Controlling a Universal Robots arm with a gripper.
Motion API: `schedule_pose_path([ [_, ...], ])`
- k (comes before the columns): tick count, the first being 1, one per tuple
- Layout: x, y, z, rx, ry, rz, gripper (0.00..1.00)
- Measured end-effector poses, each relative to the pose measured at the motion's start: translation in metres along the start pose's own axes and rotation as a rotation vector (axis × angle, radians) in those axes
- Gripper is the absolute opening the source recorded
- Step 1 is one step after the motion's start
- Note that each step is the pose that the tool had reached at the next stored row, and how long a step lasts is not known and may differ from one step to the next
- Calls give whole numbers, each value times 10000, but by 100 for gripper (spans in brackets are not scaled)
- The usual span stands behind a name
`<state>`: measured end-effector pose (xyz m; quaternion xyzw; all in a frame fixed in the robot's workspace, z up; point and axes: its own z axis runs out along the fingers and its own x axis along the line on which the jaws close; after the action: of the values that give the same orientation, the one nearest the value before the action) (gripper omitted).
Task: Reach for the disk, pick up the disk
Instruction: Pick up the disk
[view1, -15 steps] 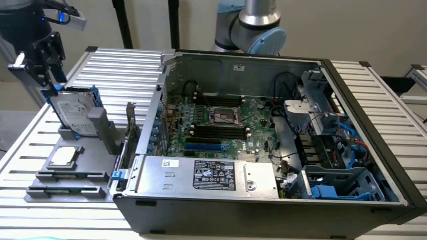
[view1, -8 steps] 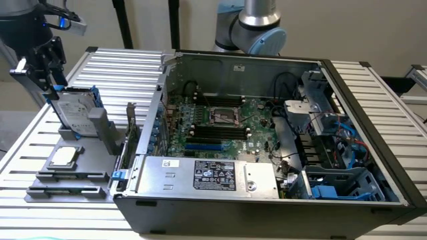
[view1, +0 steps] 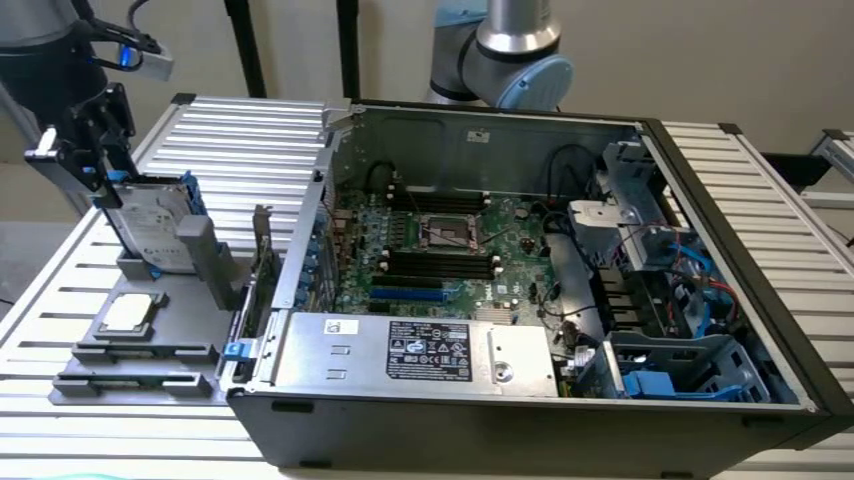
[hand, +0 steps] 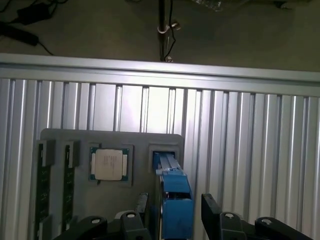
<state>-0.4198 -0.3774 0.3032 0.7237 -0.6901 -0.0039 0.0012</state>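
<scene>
Wrist view, disk (hand: 175, 187) edge-on, end cropped, gripper (hand: 176, 206) astride

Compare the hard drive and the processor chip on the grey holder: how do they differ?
The hard drive stands on edge in its slot; the processor chip lies flat in a recess. The drive is larger and framed in blue plastic; the chip is a small silver square. The open pincer straddles the drive, not the chip. Both sit in the grey holder.
</scene>
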Motion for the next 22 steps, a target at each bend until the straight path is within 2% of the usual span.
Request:
schedule_pose_path([
  [13,26,7,68,0,-1,243,54],
  [22,2,5,87,1,-2,281,54],
])
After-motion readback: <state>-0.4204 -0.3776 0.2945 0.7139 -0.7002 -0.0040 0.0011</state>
